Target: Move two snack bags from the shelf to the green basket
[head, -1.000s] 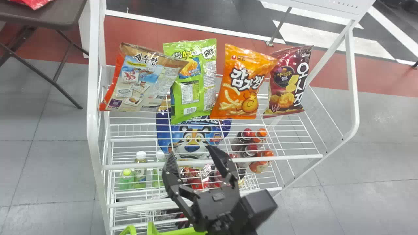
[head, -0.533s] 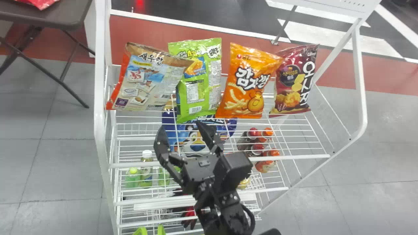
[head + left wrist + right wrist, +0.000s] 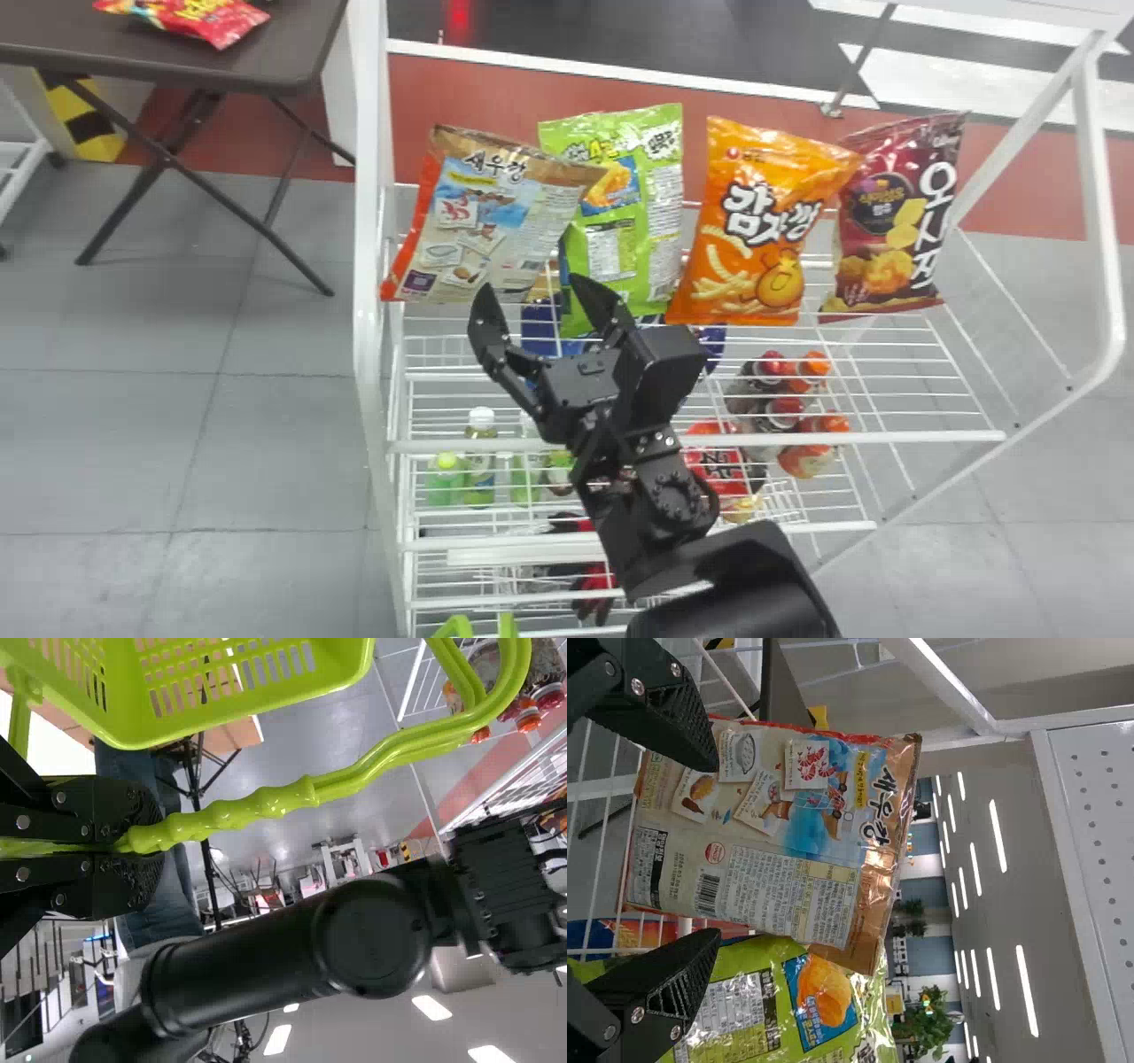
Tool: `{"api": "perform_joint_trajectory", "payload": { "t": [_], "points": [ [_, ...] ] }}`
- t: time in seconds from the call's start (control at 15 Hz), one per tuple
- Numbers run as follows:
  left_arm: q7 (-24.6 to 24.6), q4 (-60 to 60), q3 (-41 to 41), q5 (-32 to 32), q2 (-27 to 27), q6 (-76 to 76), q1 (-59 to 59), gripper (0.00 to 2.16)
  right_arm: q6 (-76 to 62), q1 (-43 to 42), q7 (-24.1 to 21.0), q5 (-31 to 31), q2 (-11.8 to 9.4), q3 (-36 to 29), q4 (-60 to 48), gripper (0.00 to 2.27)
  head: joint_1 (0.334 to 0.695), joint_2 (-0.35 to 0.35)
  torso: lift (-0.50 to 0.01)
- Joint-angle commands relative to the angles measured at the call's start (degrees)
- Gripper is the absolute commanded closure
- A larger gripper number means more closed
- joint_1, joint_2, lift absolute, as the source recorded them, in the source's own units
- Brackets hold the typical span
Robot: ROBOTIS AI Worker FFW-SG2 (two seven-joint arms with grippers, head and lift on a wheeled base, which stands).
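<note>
Snack bags (image 3: 753, 221) glossy, crinkled; green basket (image 3: 248, 709) slotted plastic.

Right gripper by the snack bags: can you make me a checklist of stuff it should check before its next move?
1. Right gripper open: ok.
2. Nothing in it yet: ok.
3. Brown snack bag standing up on the shelf: ok.
4. Only that bag in the fingers' way: cannot tell; the green snack bag is close beside it.
5. Left gripper holding the basket handle: ok.
6. Room inside the green basket: cannot tell.
</note>
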Motion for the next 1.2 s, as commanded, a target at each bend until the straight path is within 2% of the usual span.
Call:
{"api": "perform_joint_trajectory", "payload": {
  "t": [0.0, 0.2, 0.53, 0.87, 1.07, 1.13],
  "points": [
    [-0.1, -0.2, 0.3, 0.0, 0.1, -0.6, 0.6, 2.13, -0.6, -3.6, 1.1, -0.1, 0.1, 0.1, 4.5, 0.18, 0.695, -0.17, -0.013],
    [-0.9, -0.2, 1.1, 0.2, 0.2, -1.1, 1.4, 2.13, -2.3, -6.5, 1.7, -0.2, 0.1, 0.0, 8.7, 0.18, 0.695, -0.145, -0.013],
    [-0.9, 0.0, 1.0, 0.2, 0.4, -1.5, 1.5, 2.13, -1.4, -11.0, 6.8, -2.6, 0.1, -0.4, 12.1, 0.17, 0.695, -0.119, -0.013],
    [-1.0, 1.5, 1.1, 0.2, 0.4, -3.6, 1.4, 2.13, -1.6, -15.2, 8.2, -1.9, 0.1, -0.4, 17.1, 0.23, 0.695, -0.099, -0.013],
    [-1.1, 1.9, 1.5, 0.4, 0.4, -3.7, 1.2, 2.13, -1.1, -16.8, 11.4, -1.8, 0.1, -1.3, 19.1, 0.66, 0.695, -0.084, -0.013],
    [-1.0, 2.0, 1.5, 0.3, 0.3, -3.7, 1.2, 2.13, 1.2, -17.5, 12.3, -1.8, 0.1, -1.6, 19.4, 1.13, 0.695, -0.082, -0.013]
  ]
}}
